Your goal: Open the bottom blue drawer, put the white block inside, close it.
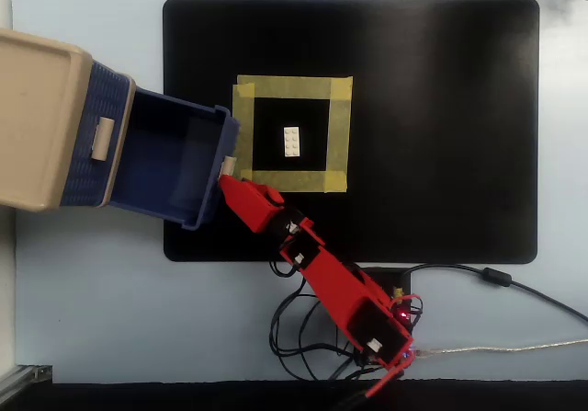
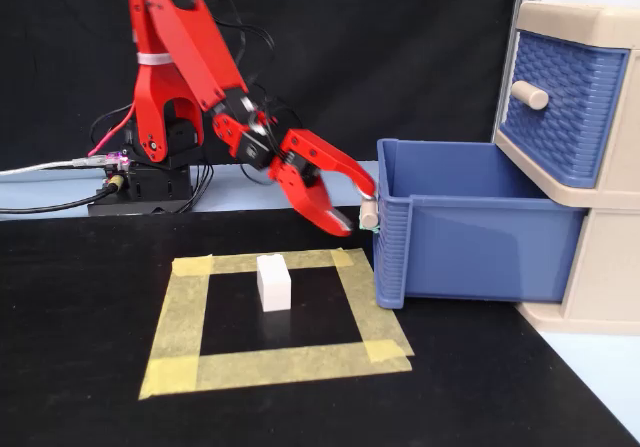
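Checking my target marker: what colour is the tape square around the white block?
Yellow; the tape square frames the white block, clearest in the overhead view.

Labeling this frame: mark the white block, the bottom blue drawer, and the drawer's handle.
white block point(image 2: 273, 281): fixed view, on its front face.
bottom blue drawer point(image 2: 480, 249): fixed view, on its side wall.
handle point(image 1: 227, 165): overhead view, on its beige top.

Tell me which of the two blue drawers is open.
The bottom blue drawer is open: pulled far out of the beige cabinet, its empty inside showing. The upper blue drawer sits flush, shut. The gripper is at the open one's handle.
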